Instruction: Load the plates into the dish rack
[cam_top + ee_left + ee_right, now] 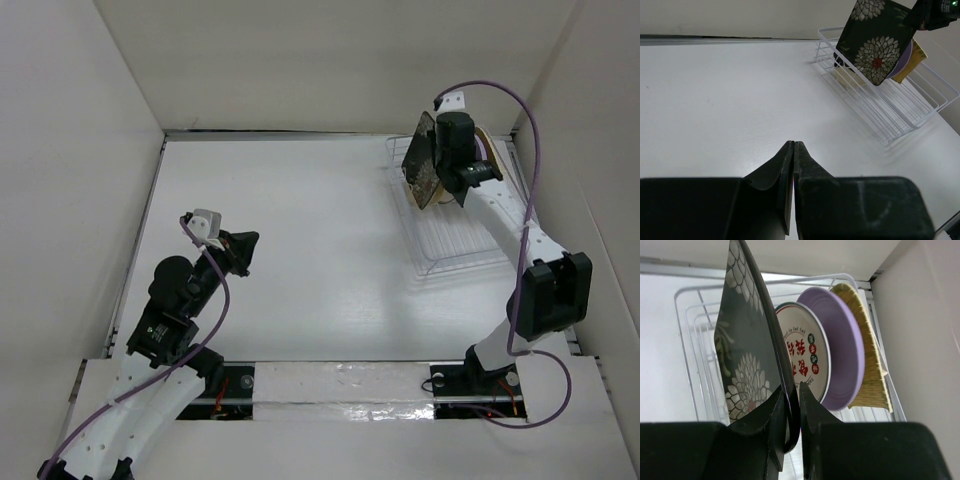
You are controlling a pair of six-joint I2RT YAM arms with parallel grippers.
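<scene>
Black floral plate (747, 365) held on edge over the dish rack (455, 245), beside its patterned round plate (802, 357) | our right gripper (790, 388) clamps the rim from above; we judge the slot straight below | left gripper (793, 150) closed, empty, well apart from the rack

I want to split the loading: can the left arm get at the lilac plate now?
Probably not. The left arm, jaws shut, sits far across the table, and the lilac plate stands in the dish rack behind the black floral plate the right arm holds.
</scene>
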